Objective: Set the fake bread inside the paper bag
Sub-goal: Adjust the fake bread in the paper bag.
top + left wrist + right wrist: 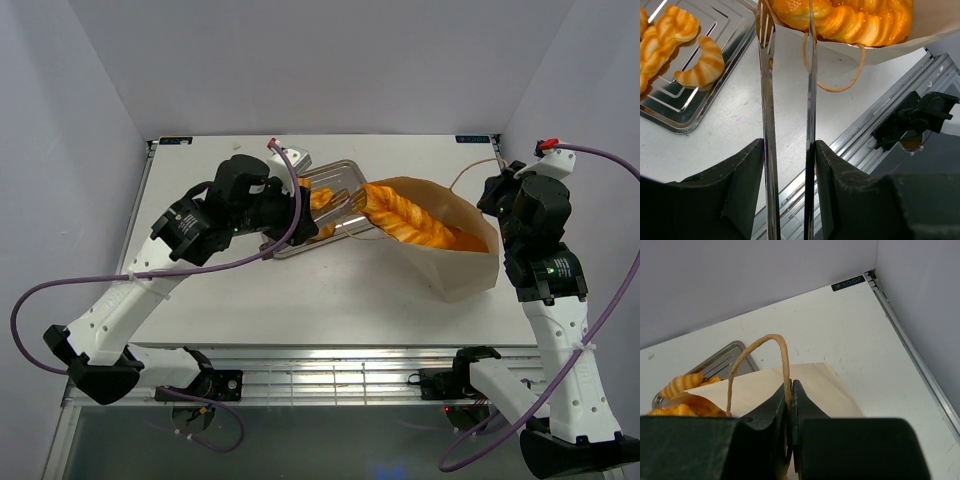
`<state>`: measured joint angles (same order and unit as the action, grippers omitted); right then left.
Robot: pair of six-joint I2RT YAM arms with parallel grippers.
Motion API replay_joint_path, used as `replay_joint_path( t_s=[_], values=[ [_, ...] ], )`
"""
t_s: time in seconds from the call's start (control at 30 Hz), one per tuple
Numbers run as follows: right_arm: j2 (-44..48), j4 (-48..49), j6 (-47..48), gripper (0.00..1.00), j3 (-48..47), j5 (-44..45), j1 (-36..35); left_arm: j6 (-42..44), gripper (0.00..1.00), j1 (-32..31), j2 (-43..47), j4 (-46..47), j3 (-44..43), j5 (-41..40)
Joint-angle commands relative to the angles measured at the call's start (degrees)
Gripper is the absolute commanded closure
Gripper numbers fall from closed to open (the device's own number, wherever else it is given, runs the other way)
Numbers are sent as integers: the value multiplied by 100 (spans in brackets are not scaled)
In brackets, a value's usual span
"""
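Only readable bit I'm spotting is a small black label (848, 284) saying "XDOF", sitting at the table's (840, 340) far corner. Similar dark tags (473, 139) in the top view are coming out too tiny to read.

Grips metal tongs (767, 90) in left gripper (789, 150). At tongs' tips, braided fake bread (855, 20) in paper bag (890, 47) mouth, string handle (832, 89) looped just below. Left of tongs, croissant (700, 70) and twisted loaf (662, 42) on silver tray (670, 107).

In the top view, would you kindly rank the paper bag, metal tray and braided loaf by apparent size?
1. paper bag
2. metal tray, partly hidden
3. braided loaf, one end inside the bag
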<state>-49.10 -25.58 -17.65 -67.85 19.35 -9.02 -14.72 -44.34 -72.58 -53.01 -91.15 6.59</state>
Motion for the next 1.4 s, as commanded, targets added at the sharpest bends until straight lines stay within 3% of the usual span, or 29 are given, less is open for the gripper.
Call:
replay_joint_path(
  t_s=[0.0,0.67,1.37],
  values=[
    [32,185,-2,92,-175,51,31,13,46,65,33,239,106,-35],
    [59,177,25,92,-193,77,31,31,46,461,-257,766,159,958],
    [76,185,60,92,-184,86,31,-593,46,1797,33,2093,1196,3577]
  ],
)
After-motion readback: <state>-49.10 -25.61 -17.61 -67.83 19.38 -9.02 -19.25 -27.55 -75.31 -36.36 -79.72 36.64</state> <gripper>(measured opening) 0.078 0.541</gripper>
